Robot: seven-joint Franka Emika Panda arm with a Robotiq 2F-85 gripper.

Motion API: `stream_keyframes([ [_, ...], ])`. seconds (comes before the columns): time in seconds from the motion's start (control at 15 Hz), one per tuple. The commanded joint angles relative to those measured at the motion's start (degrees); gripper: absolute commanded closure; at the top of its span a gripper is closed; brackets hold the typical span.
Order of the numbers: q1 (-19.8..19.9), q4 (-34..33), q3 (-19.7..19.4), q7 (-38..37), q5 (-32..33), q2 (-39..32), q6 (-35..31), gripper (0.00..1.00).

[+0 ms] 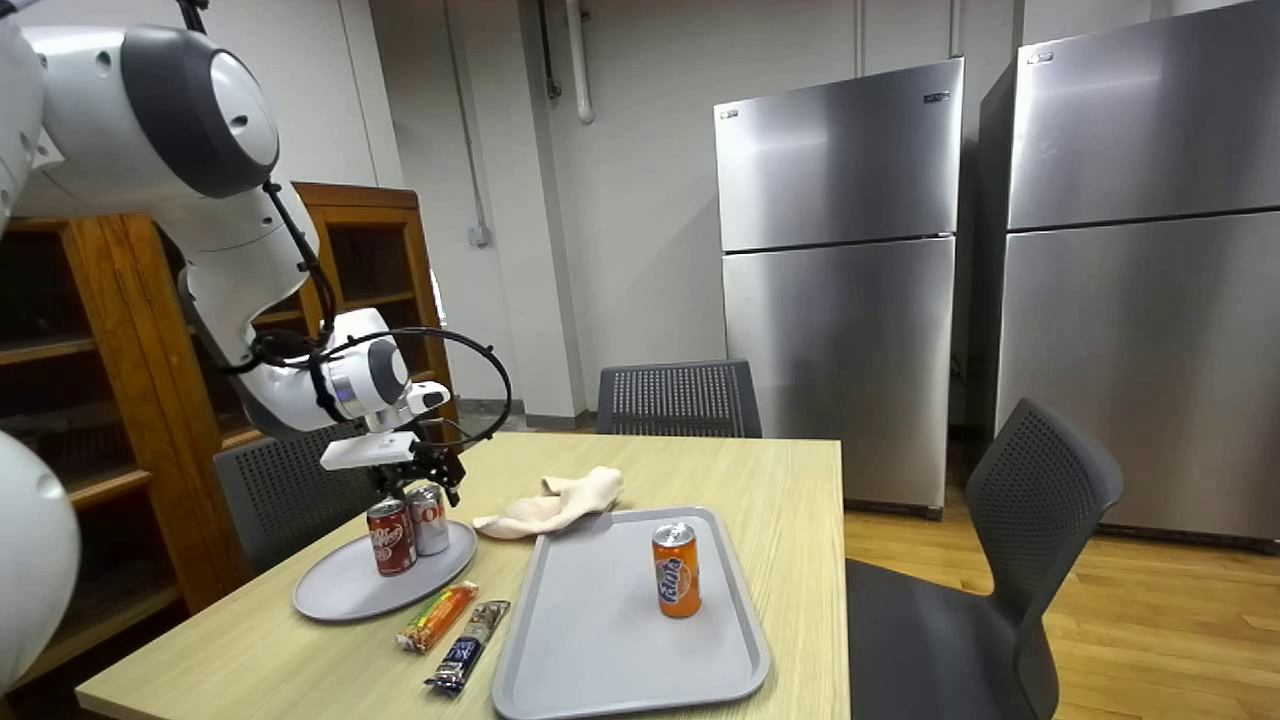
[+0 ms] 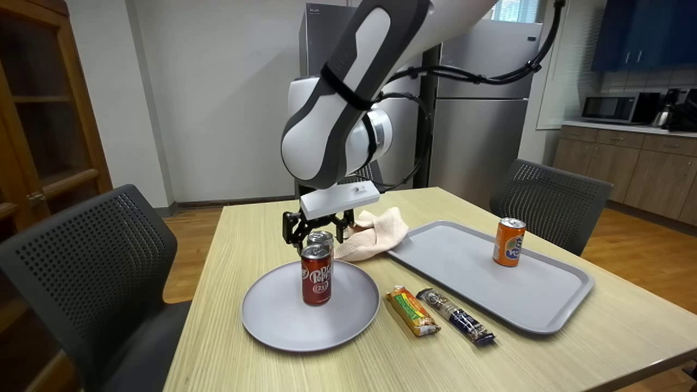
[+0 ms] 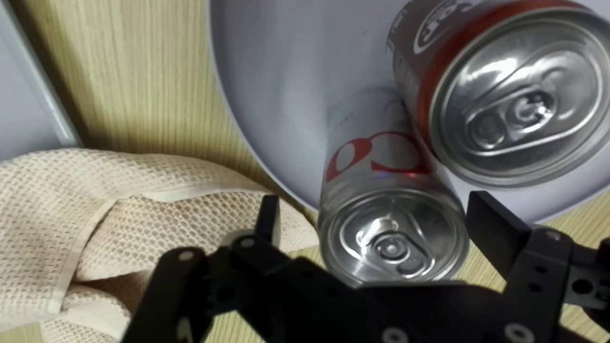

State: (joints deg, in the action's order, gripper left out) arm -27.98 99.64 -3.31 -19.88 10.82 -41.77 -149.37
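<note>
By the left edge of the wood-grained table (image 1: 790, 520), on one smooth, round plate (image 1: 335, 590), one red can (image 1: 391, 540) and one silver can (image 1: 430, 522), both metal cylinders, are stood close together. The silver can is straddled by the gripper (image 3: 374, 209), its two fingers (image 3: 495, 228) spread wider, with a gap at one; contact at the other cannot be told. Next, in crinkled, glossy wrapping, one orange bar (image 1: 437, 618) and one dark bar (image 1: 467, 648) are laid. One rumpled mesh cloth (image 1: 575, 500) is bunched toward the far edge. Near the right edge, one orange can (image 1: 677, 580) is stood on one flat tray (image 1: 600, 650).
</note>
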Motion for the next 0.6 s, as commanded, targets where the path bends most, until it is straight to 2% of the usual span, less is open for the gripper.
stream_keyframes([
  [0.0,1.56,-0.79,1.78,-0.15,-0.95,0.5,2.47,0.0],
  [0.47,1.67,-0.62,1.99,-0.14,-1.1,0.64,2.79,0.0],
  [0.53,1.7,-0.63,2.04,-0.15,-1.15,0.65,2.89,0.25],
])
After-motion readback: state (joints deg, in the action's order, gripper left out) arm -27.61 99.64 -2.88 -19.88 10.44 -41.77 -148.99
